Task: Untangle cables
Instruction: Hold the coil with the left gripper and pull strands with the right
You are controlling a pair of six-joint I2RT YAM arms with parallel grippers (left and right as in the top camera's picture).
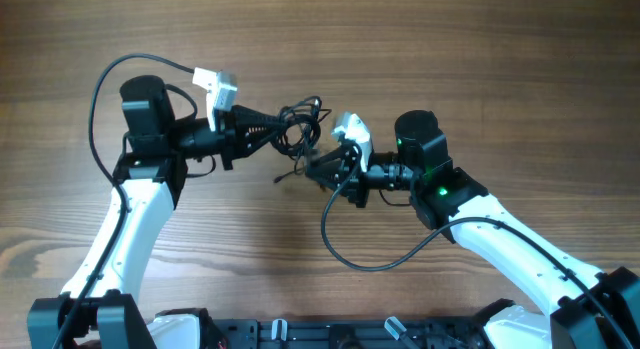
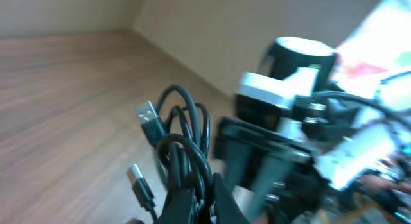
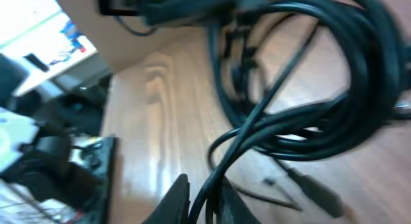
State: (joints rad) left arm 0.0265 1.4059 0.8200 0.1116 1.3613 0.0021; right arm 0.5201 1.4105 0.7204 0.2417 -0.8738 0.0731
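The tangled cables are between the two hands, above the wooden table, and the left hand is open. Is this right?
Not quite. The left hand is not open: it is shut on the cables, as the left wrist view shows. The rest is right.

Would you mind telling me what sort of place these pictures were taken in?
Most likely an indoor robotics lab or workbench: a wood-grain table bears a left arm and a right arm working a bundle of black cables, and the right wrist view shows blurred clutter beyond the table's edge.
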